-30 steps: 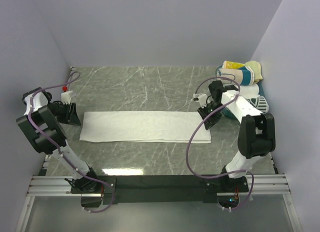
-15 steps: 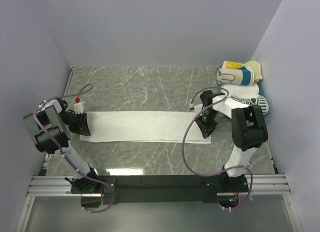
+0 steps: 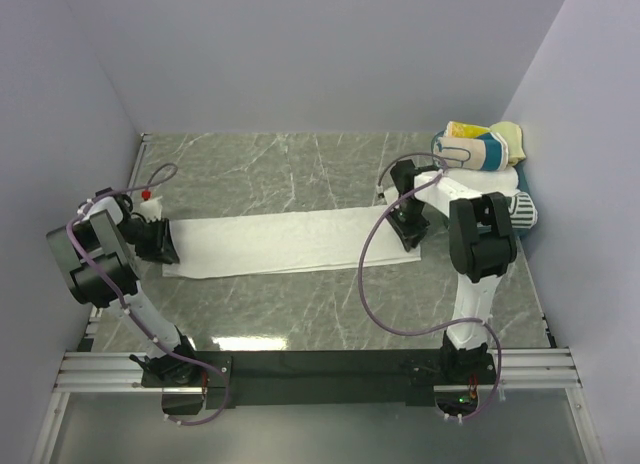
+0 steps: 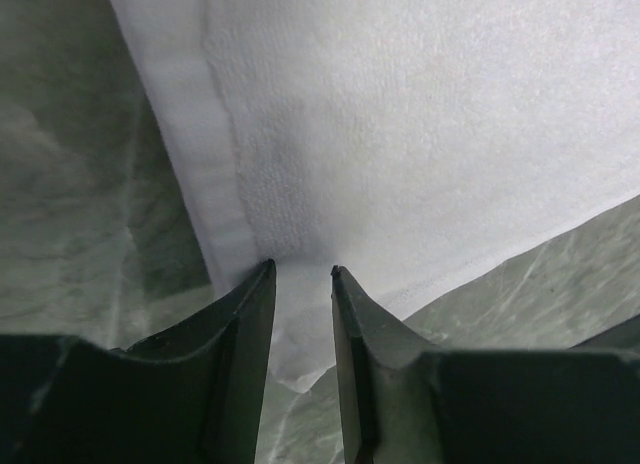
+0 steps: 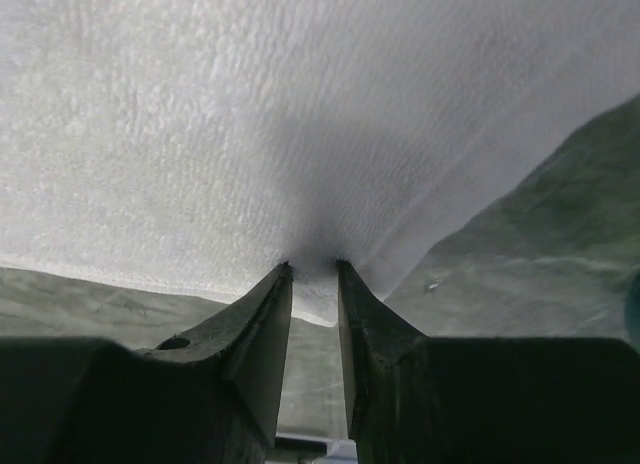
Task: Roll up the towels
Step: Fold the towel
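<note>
The large white towel (image 3: 290,239) lies flat across the middle of the marble table, slightly skewed with its right end farther back. My left gripper (image 3: 160,242) is at its left end. In the left wrist view the gripper (image 4: 300,269) is part open at the towel's hemmed edge (image 4: 400,134). My right gripper (image 3: 410,229) is at the right end. In the right wrist view the part-open gripper (image 5: 313,265) presses on the towel near its edge (image 5: 250,104). A rolled yellow-teal-white striped towel (image 3: 478,147) and a rolled white printed towel (image 3: 512,206) lie at the back right.
Grey walls stand close on the left, back and right. The rolled towels sit just right of my right arm. The marble tabletop (image 3: 300,174) shows bare behind the towel and in front of it. A black rail (image 3: 320,366) runs along the near edge.
Both grippers came down onto the towel's ends and pressed on them, still part open. The towel has since shifted toward the back, its right end more than its left, so it now lies skewed.
</note>
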Action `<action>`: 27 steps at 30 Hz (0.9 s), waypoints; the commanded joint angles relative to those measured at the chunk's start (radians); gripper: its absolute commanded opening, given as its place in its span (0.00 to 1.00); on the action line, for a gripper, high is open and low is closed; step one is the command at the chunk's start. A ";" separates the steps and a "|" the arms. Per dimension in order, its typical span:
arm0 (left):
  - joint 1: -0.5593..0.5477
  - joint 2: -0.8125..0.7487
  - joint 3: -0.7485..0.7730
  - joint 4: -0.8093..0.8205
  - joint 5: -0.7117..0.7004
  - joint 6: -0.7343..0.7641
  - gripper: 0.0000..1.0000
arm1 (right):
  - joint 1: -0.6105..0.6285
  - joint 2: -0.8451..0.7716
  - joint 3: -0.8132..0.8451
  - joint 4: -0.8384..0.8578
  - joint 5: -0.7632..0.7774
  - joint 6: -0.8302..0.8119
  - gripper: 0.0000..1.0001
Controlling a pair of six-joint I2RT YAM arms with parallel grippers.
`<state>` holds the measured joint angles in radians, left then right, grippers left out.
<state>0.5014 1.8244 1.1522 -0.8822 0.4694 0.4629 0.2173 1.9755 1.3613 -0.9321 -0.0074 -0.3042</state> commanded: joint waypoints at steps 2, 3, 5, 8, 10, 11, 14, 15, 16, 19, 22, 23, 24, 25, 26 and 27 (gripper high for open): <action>0.003 -0.019 0.063 0.058 0.017 -0.035 0.35 | -0.006 -0.042 0.052 0.052 -0.024 -0.019 0.33; 0.003 -0.027 0.067 0.058 0.029 -0.035 0.35 | -0.006 -0.059 0.041 0.046 -0.034 -0.026 0.33; 0.003 -0.040 0.087 0.042 0.060 -0.033 0.36 | -0.006 -0.114 0.030 0.035 -0.042 -0.026 0.33; 0.005 -0.076 0.118 0.002 0.104 -0.029 0.40 | -0.010 -0.170 0.015 0.009 -0.065 -0.001 0.33; 0.005 -0.085 0.135 -0.032 0.097 -0.027 0.43 | -0.012 -0.182 0.002 -0.011 -0.069 0.028 0.33; 0.005 -0.094 0.138 -0.044 0.088 -0.024 0.45 | -0.022 -0.188 -0.004 -0.017 -0.069 0.037 0.33; 0.017 -0.123 0.138 -0.090 0.063 -0.006 0.50 | -0.054 -0.190 -0.034 -0.031 -0.059 0.068 0.33; 0.029 -0.129 0.130 -0.101 0.058 -0.003 0.51 | -0.065 -0.187 -0.045 -0.034 -0.060 0.074 0.34; 0.037 -0.137 0.126 -0.115 0.052 -0.001 0.52 | -0.078 -0.187 -0.050 -0.037 -0.057 0.088 0.34; 0.061 -0.162 0.104 -0.152 0.026 0.005 0.59 | -0.117 -0.181 -0.051 -0.039 -0.055 0.108 0.36; 0.088 -0.171 0.081 -0.173 0.018 0.005 0.59 | -0.142 -0.162 -0.047 -0.031 -0.054 0.114 0.37; 0.091 -0.166 0.077 -0.173 0.015 -0.003 0.59 | -0.145 -0.155 -0.047 -0.030 -0.068 0.114 0.37; 0.095 -0.166 0.067 -0.175 0.020 -0.003 0.55 | -0.147 -0.152 -0.047 -0.028 -0.078 0.109 0.37; 0.097 -0.162 0.066 -0.181 0.028 -0.001 0.50 | -0.147 -0.152 -0.048 -0.027 -0.089 0.108 0.36; 0.097 -0.152 0.066 -0.190 0.044 0.006 0.45 | -0.147 -0.152 -0.047 -0.025 -0.106 0.106 0.35; 0.095 -0.148 0.066 -0.196 0.052 0.006 0.39 | -0.145 -0.155 -0.047 -0.025 -0.117 0.103 0.35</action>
<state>0.5972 1.6875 1.2209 -1.0317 0.4927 0.4500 0.0681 1.8259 1.3064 -0.9573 -0.0807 -0.2081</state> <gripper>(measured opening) 0.445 0.354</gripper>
